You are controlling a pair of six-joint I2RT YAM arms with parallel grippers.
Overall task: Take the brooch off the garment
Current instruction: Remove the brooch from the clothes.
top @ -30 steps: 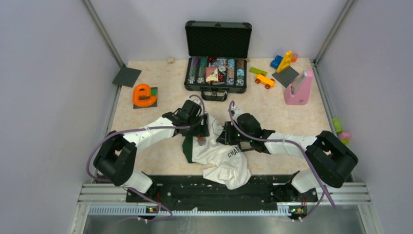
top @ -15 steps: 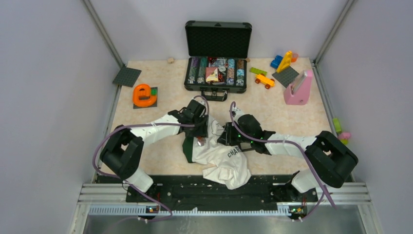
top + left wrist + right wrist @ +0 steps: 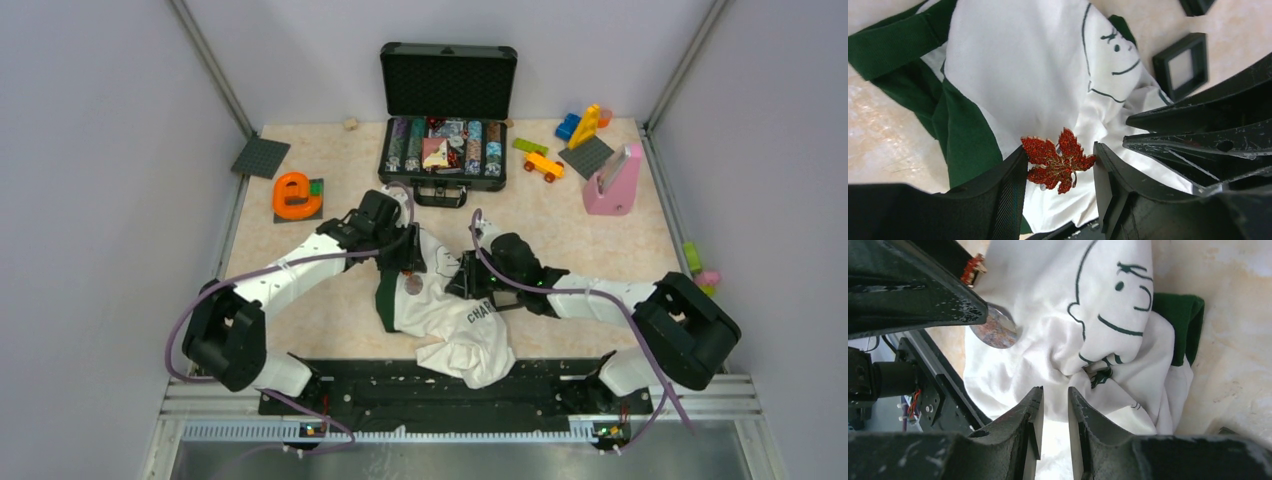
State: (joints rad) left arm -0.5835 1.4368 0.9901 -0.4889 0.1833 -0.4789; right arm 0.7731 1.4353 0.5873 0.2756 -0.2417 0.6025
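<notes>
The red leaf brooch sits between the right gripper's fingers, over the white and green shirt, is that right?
No, wrong arm: the left wrist view shows the red leaf brooch sits between the left gripper's fingers, over the white and green shirt.

A beige, marbled table [image 3: 600,250] is seen, walled on three sides. A white and green garment [image 3: 450,320] is spread at its near middle, one end hanging over the near edge. An open black case [image 3: 445,150] is set at the back centre. To the left, a dark baseplate [image 3: 260,157] and an orange letter "e" [image 3: 292,195] on a small dark plate [image 3: 316,207] are laid. To the right, a green brick [image 3: 530,146], an orange toy car [image 3: 543,165], a grey plate [image 3: 587,157] and a pink object [image 3: 613,182] are placed.
</notes>
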